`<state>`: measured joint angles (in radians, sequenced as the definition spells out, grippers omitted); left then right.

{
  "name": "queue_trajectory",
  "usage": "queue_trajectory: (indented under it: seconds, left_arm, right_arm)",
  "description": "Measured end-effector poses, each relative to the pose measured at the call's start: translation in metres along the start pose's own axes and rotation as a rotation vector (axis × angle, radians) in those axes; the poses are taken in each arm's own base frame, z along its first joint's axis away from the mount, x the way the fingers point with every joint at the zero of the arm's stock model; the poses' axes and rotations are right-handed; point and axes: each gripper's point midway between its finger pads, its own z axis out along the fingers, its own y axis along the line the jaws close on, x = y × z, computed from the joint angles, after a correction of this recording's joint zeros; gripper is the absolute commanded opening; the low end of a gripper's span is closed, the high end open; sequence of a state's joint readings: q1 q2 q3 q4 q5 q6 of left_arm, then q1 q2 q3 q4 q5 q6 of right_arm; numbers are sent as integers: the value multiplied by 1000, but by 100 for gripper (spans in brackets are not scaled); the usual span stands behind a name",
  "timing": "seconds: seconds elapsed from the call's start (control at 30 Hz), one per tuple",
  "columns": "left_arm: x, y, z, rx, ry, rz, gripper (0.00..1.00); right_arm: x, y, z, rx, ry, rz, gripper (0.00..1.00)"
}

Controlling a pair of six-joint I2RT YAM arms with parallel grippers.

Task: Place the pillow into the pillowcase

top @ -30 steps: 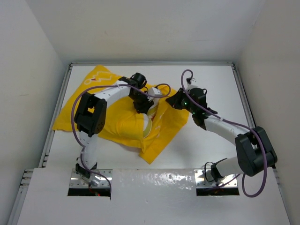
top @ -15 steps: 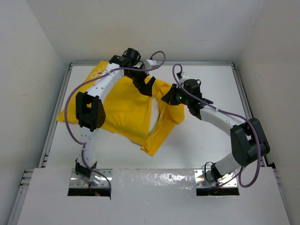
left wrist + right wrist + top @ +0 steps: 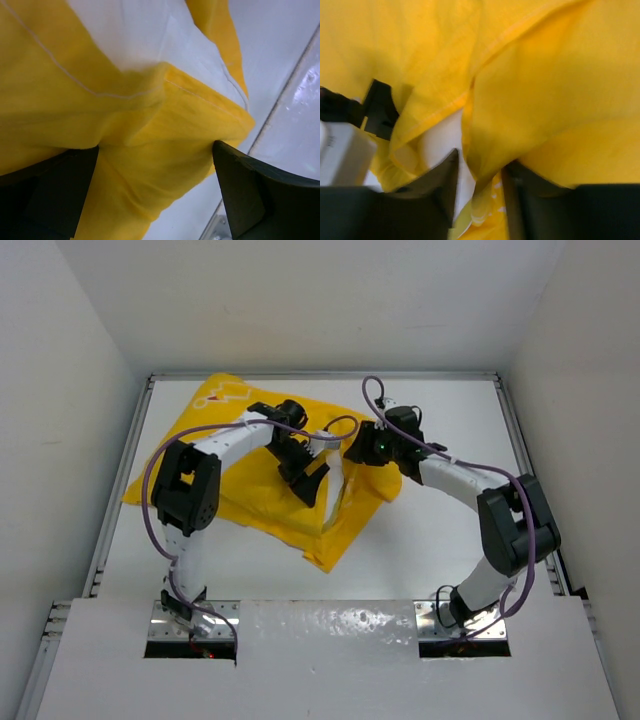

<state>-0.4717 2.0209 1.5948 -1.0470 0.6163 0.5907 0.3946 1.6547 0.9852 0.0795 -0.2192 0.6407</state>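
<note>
Pillowcase (image 3: 165, 115) fabric is bulging between the left gripper (image 3: 155, 155) jaws, which are standing wide apart and clamping nothing. Right gripper (image 3: 480, 170) jaws are sitting narrowly parted around a hanging fold of the same yellow cloth; whether they are pinching it cannot be told. White pillow (image 3: 145, 40) is showing at the case's mouth, partly inside. Case is lying across the left half of the table (image 3: 440, 540). Count: one pillowcase, one pillow, two grippers.
</note>
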Motion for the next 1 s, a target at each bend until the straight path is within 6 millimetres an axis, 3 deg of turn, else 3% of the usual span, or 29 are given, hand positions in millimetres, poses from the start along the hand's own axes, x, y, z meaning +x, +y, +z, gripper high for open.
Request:
queue_trajectory:
  seconds: [0.03,0.07,0.13,0.2,0.37,0.4,0.47,0.5,0.67,0.8,1.0]
  left_arm:
    - [-3,2,0,-14,-13,-7,86]
    - [-3,6,2,-33,-19,-15,49]
    - [-2,17,7,-80,-25,-27,13]
    - [-1,26,11,-108,-34,-37,2]
    - [-4,29,12,-116,-54,-42,0]
    - [-4,29,12,-115,-56,-41,0]
    - [-4,28,12,-114,-59,-41,0]
    - [-5,28,12,-116,-61,-42,0]
    - [-6,39,4,-143,-95,-129,0]
    - [-14,64,-17,-190,-170,-214,0]
    - [-23,88,-41,-253,-235,-252,0]
  right_arm:
    - [4,-2,0,8,10,4,49]
    - [8,-5,0,14,20,9,55]
    - [19,-9,0,23,41,27,58]
    - [31,-15,0,29,57,48,59]
    - [66,-34,3,85,90,150,48]
    - [67,-36,6,92,87,167,32]
    - [66,-38,15,93,69,194,14]
    - [67,-40,18,95,65,206,0]
    - [72,-29,19,11,65,215,0]
    - [93,5,-9,-206,152,108,0]
    - [73,92,-44,-522,139,-95,0]
